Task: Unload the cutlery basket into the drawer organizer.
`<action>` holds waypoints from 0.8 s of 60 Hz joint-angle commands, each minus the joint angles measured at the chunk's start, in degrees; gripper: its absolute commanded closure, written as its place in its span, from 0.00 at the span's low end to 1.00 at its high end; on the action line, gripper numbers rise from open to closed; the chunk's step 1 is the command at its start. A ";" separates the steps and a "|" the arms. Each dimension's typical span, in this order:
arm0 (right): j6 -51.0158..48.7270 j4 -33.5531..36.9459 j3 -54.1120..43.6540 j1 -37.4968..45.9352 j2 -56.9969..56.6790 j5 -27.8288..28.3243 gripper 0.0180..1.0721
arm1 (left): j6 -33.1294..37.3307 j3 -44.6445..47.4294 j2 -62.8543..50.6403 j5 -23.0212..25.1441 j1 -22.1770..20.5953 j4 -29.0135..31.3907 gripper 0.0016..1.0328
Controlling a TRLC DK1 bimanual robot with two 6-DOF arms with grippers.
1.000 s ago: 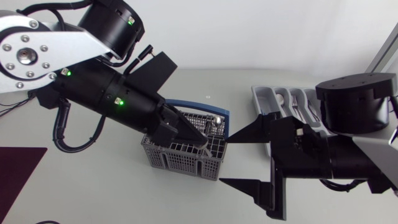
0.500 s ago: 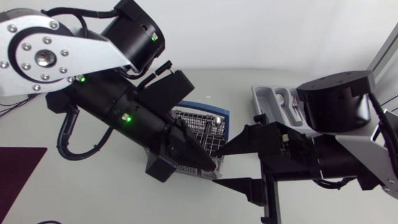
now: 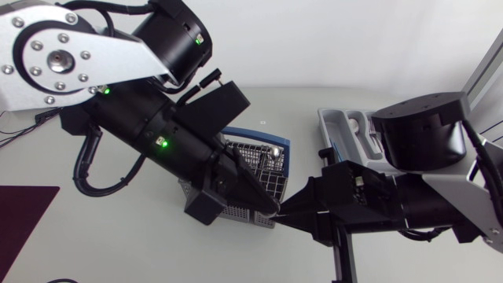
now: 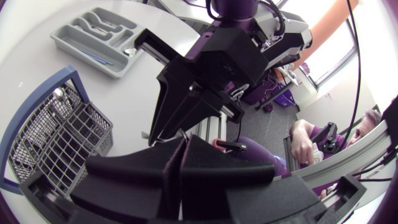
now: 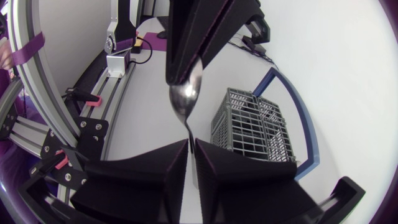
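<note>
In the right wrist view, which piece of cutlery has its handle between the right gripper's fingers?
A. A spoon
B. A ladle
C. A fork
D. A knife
A: the spoon shows a small rounded bowl, and its thin handle runs down between the fingers of the right gripper.

Left arm (image 3: 141, 130): silver screwed link at 10 o'clock, black joints, green lights, cables; wedge-shaped black left claw (image 3: 269, 209).
</note>
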State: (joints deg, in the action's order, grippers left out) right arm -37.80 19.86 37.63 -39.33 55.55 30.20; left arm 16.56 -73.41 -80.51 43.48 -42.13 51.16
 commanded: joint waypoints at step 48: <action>-23.37 12.40 -8.53 27.03 -5.45 -1.46 0.94 | 0.14 0.37 -1.32 -2.79 11.46 -0.88 0.16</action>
State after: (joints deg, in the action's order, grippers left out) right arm -54.65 30.98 31.38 -17.17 50.72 28.16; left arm 16.53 -74.83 -81.49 41.45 -31.64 50.72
